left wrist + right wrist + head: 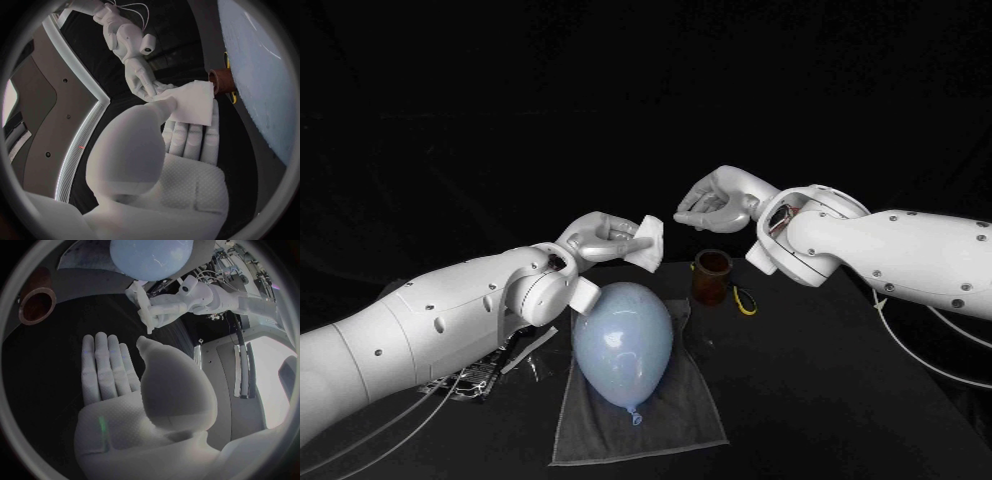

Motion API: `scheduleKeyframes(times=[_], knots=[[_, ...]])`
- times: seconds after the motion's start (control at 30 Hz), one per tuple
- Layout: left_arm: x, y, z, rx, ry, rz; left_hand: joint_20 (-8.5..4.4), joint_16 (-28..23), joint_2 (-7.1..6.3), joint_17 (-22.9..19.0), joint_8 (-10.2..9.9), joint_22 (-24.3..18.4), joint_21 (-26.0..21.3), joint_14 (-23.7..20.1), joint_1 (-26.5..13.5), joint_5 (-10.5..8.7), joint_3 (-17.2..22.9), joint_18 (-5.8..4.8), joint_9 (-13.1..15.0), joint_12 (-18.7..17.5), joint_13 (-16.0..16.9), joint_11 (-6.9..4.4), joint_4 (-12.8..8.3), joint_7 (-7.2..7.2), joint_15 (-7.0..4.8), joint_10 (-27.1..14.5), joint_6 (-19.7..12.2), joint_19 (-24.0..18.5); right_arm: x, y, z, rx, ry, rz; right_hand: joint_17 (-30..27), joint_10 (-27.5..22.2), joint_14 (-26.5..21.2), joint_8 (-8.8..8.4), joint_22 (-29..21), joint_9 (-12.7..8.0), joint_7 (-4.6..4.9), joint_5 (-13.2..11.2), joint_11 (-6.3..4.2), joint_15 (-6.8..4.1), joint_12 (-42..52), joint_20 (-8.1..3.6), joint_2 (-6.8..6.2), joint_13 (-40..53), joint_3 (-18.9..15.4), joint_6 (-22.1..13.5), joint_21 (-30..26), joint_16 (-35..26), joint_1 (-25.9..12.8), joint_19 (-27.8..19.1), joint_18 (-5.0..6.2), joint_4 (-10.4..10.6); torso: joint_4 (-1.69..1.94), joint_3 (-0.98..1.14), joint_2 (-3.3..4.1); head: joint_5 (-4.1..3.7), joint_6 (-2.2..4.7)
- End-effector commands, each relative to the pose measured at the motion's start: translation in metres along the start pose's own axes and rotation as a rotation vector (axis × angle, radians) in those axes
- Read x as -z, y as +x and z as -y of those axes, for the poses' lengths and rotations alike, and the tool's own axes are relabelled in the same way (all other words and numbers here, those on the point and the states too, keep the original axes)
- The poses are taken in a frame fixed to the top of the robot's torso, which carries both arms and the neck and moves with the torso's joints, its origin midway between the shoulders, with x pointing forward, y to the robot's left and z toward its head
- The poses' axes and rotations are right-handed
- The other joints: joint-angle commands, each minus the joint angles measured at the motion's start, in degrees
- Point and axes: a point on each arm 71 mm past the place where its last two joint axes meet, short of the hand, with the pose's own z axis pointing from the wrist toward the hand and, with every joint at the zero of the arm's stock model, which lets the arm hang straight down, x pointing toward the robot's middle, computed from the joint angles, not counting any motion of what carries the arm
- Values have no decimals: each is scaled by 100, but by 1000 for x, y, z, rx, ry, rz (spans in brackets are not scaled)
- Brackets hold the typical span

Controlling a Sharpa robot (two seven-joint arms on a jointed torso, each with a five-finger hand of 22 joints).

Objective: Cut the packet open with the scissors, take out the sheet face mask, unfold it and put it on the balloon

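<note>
The robot's left arm (430, 320), nearest to view, holds its left hand (600, 238) above the far, rounded end of the pale blue balloon (625, 340), pinching a folded white sheet mask (648, 245) between thumb and fingers. The balloon lies on a grey towel (646, 430), long axis running away from the robot, knot end nearest. The right hand (714, 207), empty with fingers loosely apart, hovers beyond the balloon, just right of the mask, probably well placed to take its free edge.
</note>
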Motion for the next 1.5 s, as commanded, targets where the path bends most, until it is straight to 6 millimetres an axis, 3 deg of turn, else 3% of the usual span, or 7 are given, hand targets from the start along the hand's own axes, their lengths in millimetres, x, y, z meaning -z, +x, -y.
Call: scheduleKeyframes(times=[0.03,0.57,0.7,0.73,0.83,1.0,1.5], knots=[[3,-3,1,114,-23,1,-4,-6,1,5,21,5,29,43,-64,30,8,-1,215,-18,5,4,-24,-8,-8,39,-34,-26,5,-4,8,-179,-35,107,-62,66,72,-38,-31,-7,-22,85,-14,-7,38,-16,7,-54,95,68,-30,48,162,75,81,-16,-7,4,-7,14,-13],[14,-22,6,185,-6,59,-1,-6,19,15,38,15,46,45,-100,31,43,9,235,-20,5,-7,-53,-25,-16,44,-48,-29,21,23,33,-340,-27,121,168,1398,1316,-87,259,86,-379,61,-481,-512,853,-488,80,221,186,528,567,1015,523,1041,89,-351,7,11,3,68,49],[15,-23,6,172,1,62,-1,-6,19,17,42,19,51,45,-103,30,50,11,239,-21,4,-9,-64,-27,-18,44,-51,-29,21,29,31,-347,-35,118,946,1717,1747,-231,767,64,-492,82,-646,-726,2121,-743,92,1250,30,658,1240,2224,429,1377,67,-480,5,8,0,86,2],[15,-24,6,163,4,64,-2,-7,18,19,45,22,57,45,-106,30,57,14,243,-22,4,-9,-76,-28,-19,44,-55,-29,21,31,30,-349,-39,117,1657,1681,1878,-286,1016,60,-513,93,-648,-763,3569,-809,132,2767,9,694,1538,3059,387,1409,52,-504,3,5,-2,90,-3],[16,-25,6,156,5,71,-3,-7,17,22,51,28,67,46,-113,30,63,19,249,-21,4,-11,-90,-30,-20,47,-57,-25,20,34,27,-352,-52,113,4016,1753,2446,-461,1822,60,-499,127,-633,-749,6403,-803,184,5855,-15,681,2426,5491,334,1237,12,-631,-2,6,1,114,-8],[16,-27,6,141,10,86,-6,-6,15,29,63,43,91,48,-125,31,78,26,262,-21,5,-14,-123,-34,-24,51,-60,-19,15,42,17,-344,-74,103,5199,2095,2853,-588,3185,65,-405,161,-526,-683,7564,-774,139,7278,-133,597,3838,6540,161,1529,-121,-650,-6,8,-2,131,-20],[15,-23,9,79,29,73,-10,-4,14,36,78,63,121,53,-139,30,96,31,276,-20,5,-18,-163,-38,-28,59,-62,-16,-3,61,-6,-310,-100,109,5432,2134,2902,-729,3574,52,-293,180,-411,-576,7767,-664,-71,7543,-554,332,4184,6753,-210,1340,-118,-490,-3,-6,1,149,8]])
